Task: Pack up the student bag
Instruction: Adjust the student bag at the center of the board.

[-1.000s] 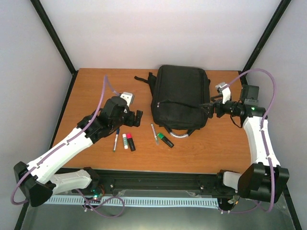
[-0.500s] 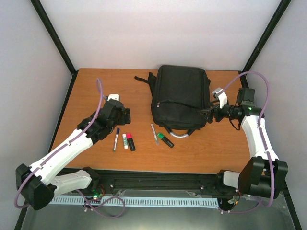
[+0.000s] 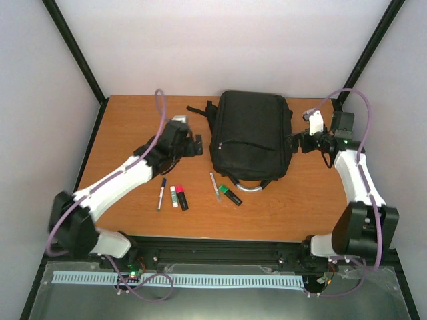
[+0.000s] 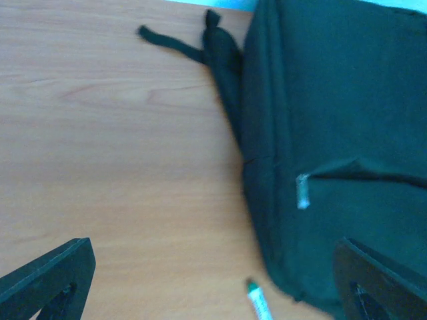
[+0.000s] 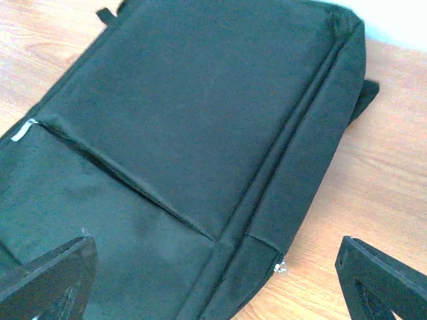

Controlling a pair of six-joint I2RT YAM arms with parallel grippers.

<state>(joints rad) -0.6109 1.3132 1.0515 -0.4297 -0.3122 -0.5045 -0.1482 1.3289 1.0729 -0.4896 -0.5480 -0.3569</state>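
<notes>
The student bag (image 3: 250,133) is a large black backpack lying flat at the back middle of the table, zipped, with its grey handle loop (image 3: 251,188) toward me. My left gripper (image 3: 198,145) hovers open just off the bag's left side. In the left wrist view the bag (image 4: 333,133), its zip pull (image 4: 303,192) and a strap (image 4: 170,41) lie ahead, with nothing between the fingers (image 4: 53,273). My right gripper (image 3: 292,142) is open at the bag's right edge. In the right wrist view it looks down on the bag (image 5: 187,133) and a side zip pull (image 5: 281,268).
In front of the bag lie a blue marker (image 3: 161,193), a white-and-green stick (image 3: 175,196), a red-capped black stick (image 3: 181,198), a thin pen (image 3: 214,185) and a green highlighter (image 3: 230,195). A green pen tip (image 4: 257,303) shows near the left fingers. Black frame posts stand at the table's back corners.
My left arm has swung right and back, away from the pens, up to the bag's left side. My right gripper has moved back along the bag's right edge. Both stayed open.
</notes>
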